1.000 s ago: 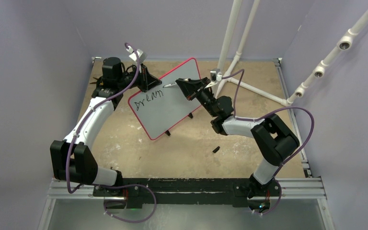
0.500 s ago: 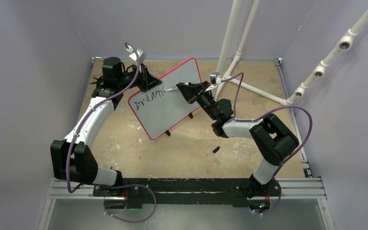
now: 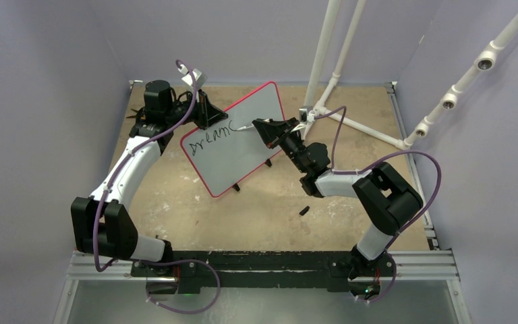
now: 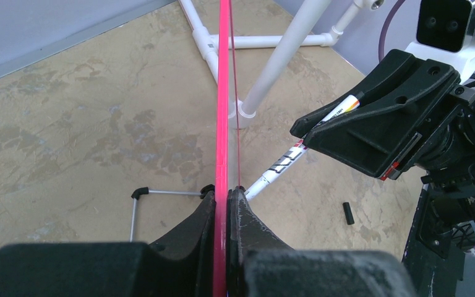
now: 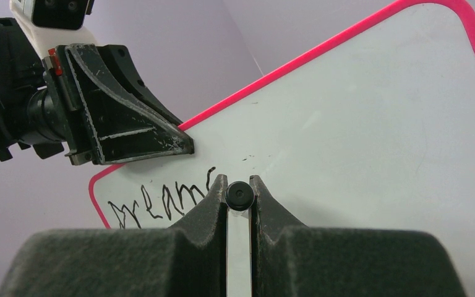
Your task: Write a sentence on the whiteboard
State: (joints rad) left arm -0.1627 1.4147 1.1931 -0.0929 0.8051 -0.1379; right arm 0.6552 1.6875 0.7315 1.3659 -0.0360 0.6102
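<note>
Glossy white board [image 3: 233, 162], rounded corners, thin pink rim, left gripper [image 4: 226, 197] clamped on its edge, right gripper [image 5: 238, 185] pinching slim marker [image 4: 282, 166], black looping writing [image 5: 158, 207].

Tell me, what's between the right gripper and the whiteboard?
A marker, clamped in the right gripper, bridges the gap, its tip at the whiteboard. The left wrist view shows it best.
</note>
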